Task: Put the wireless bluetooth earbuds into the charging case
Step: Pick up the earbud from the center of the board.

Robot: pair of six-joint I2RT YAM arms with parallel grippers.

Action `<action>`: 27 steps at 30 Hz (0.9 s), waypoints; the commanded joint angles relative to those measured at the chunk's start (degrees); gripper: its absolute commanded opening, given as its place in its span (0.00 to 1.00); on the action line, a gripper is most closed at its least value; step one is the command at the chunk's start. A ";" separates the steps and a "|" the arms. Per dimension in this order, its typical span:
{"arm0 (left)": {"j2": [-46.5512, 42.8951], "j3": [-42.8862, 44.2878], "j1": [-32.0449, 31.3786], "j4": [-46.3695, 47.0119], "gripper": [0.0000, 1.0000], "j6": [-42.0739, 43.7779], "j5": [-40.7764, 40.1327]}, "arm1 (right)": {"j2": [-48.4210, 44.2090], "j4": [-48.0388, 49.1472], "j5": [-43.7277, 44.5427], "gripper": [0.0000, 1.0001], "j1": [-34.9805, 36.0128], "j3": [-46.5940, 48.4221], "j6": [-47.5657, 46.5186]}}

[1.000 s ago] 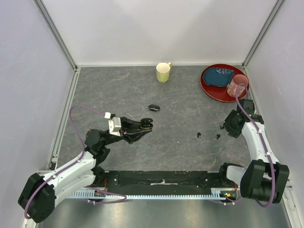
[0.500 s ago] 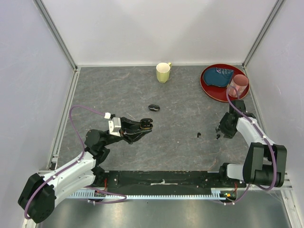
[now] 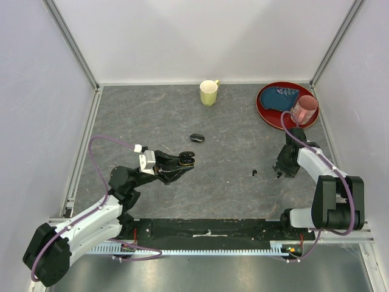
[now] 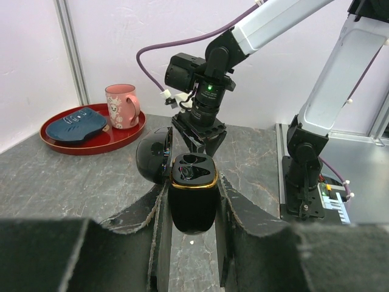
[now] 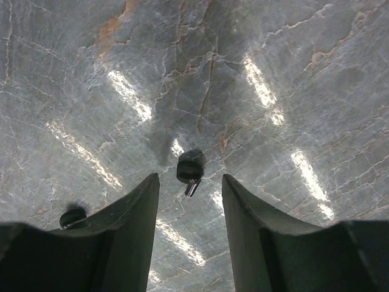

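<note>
Over the last second your right arm lowered, and your right gripper (image 3: 280, 171) came down over one earbud (image 5: 190, 171). In the wrist view that earbud lay on the grey stone-patterned table (image 3: 231, 131), squarely between the two fingers. The jaws stood about half open with a gap on either side, so nothing was gripped yet. How far above the surface the tips sat, I could not tell. It looked like a lined-up pick with only the last descent and the squeeze left to do.

Your left arm did not move in that time. Its left gripper (image 3: 182, 161) was clamped tight on the body of the charging case (image 4: 192, 204), held up off the table. The lid was flipped open to one side and the gold-rimmed wells faced up (both wells looked empty). So the case was ready, and neither earbud was in it.

The other earbud (image 3: 254, 173) lay on the table just left of your right gripper, apart from it. It also showed at the lower left of the right wrist view, outside the fingers. A careless sweep on closing could nudge it, so I judged that it needed watching.

Nothing but the other earbud lay on the stretch of table between the two grippers. A small dark oval object (image 3: 196, 138), which I could not identify, sat on the table beyond the case. Further back were the yellow mug (image 3: 209, 93) and the red tray (image 3: 262, 111) with its pink mug (image 3: 304, 109) and a blue item (image 3: 284, 96). All of these were well clear.
</note>
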 commanded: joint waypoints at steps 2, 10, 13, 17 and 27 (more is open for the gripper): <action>-0.60 0.24 -0.11 0.79 0.02 3.05 -1.22 | 1.04 2.39 1.61 0.53 0.91 1.57 1.16; -1.13 -0.03 -0.11 0.53 0.02 3.14 -1.57 | 2.88 3.26 2.76 0.52 1.00 1.14 0.90; -1.22 -0.11 -0.11 0.18 0.02 3.32 -1.83 | 3.15 3.88 2.67 0.50 1.00 0.70 0.98; -1.04 -0.11 -0.11 0.09 0.02 3.41 -1.75 | 3.68 4.23 2.05 0.47 0.92 0.43 1.25; -1.31 -0.11 -0.11 -0.44 0.02 3.41 -1.92 | 3.06 4.15 1.70 0.43 1.00 -0.36 1.34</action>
